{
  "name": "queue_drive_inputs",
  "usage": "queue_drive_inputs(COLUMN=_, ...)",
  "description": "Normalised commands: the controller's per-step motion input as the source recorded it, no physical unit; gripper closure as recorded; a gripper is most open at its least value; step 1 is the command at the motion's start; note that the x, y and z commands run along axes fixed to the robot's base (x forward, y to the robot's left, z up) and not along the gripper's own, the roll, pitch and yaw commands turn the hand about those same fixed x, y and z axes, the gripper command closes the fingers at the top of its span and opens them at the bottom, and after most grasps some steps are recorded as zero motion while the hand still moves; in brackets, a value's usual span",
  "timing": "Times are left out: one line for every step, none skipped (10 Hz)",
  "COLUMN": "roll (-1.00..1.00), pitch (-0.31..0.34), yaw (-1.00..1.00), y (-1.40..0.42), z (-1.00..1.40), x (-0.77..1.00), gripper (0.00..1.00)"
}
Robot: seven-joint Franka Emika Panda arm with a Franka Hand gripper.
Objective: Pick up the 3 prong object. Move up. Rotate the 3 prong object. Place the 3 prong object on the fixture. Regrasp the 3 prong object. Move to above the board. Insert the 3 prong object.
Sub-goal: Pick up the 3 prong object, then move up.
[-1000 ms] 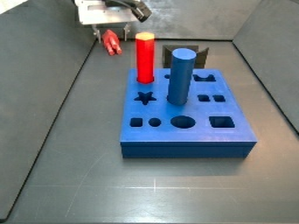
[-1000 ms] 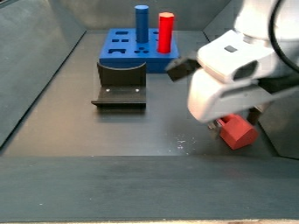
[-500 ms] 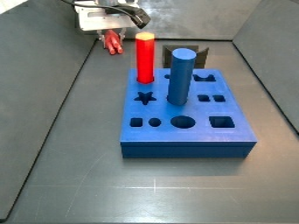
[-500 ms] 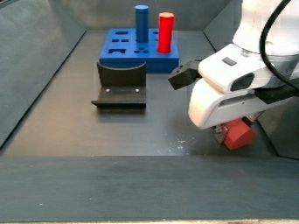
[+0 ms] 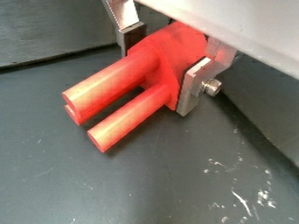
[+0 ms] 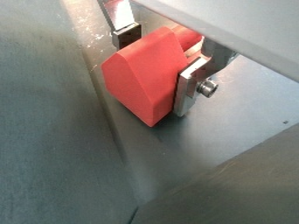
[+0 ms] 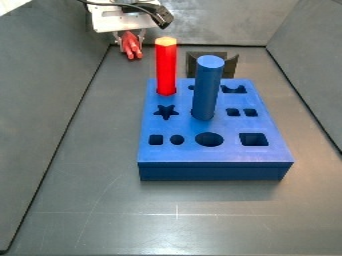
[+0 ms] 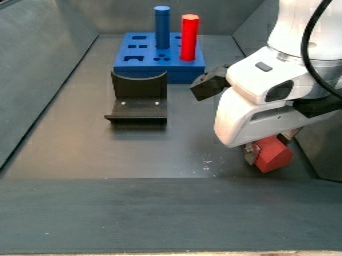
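My gripper (image 8: 271, 150) is shut on the 3 prong object (image 8: 274, 154), a salmon-red piece held low over the dark floor near a side wall. In a wrist view the silver fingers (image 5: 198, 81) clamp its block-shaped body (image 5: 163, 54), and three long prongs (image 5: 114, 96) stick out over the floor. In a side view the gripper (image 7: 128, 38) hangs at the far left with the 3 prong object (image 7: 130, 46) beneath it. The blue board (image 7: 214, 135) (image 8: 152, 56) lies apart from it. The dark fixture (image 8: 136, 106) stands in front of the board.
A tall red peg (image 7: 166, 65) (image 8: 190, 35) and a tall blue peg (image 7: 207, 88) (image 8: 160, 25) stand upright in the board. Grey walls (image 7: 60, 90) enclose the floor, and one wall (image 6: 246, 149) runs close beside the held piece.
The gripper has closed on the 3 prong object, and the wrist has shifted slightly. Over the last half second almost nothing else moved.
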Motion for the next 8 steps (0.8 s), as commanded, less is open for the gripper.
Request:
queue_drive_inputs(roll=0.00, pitch=0.000, yaw=0.00, y=0.00, z=0.00, x=0.00, gripper=1.00)
queue_drive_inputs(roll=0.00, pitch=0.000, yaw=0.00, y=0.00, z=0.00, x=0.00, gripper=1.00)
queue_drive_inputs(roll=0.00, pitch=0.000, yaw=0.00, y=0.00, z=0.00, x=0.00, gripper=1.00)
queue_drive_inputs(roll=0.00, pitch=0.000, yaw=0.00, y=0.00, z=0.00, x=0.00, gripper=1.00)
queue_drive_inputs(roll=0.00, pitch=0.000, yaw=0.00, y=0.00, z=0.00, x=0.00, gripper=1.00)
queue_drive_inputs(roll=0.00, pitch=0.000, yaw=0.00, y=0.00, z=0.83, x=0.00, gripper=1.00)
queue_drive_inputs(roll=-0.01, pitch=0.016, yaw=0.00, y=-0.02, z=0.83, x=-0.06, gripper=1.00)
queue_drive_inputs(roll=0.00, pitch=0.036, yaw=-0.01, y=-0.02, z=0.73, x=-0.09, gripper=1.00)
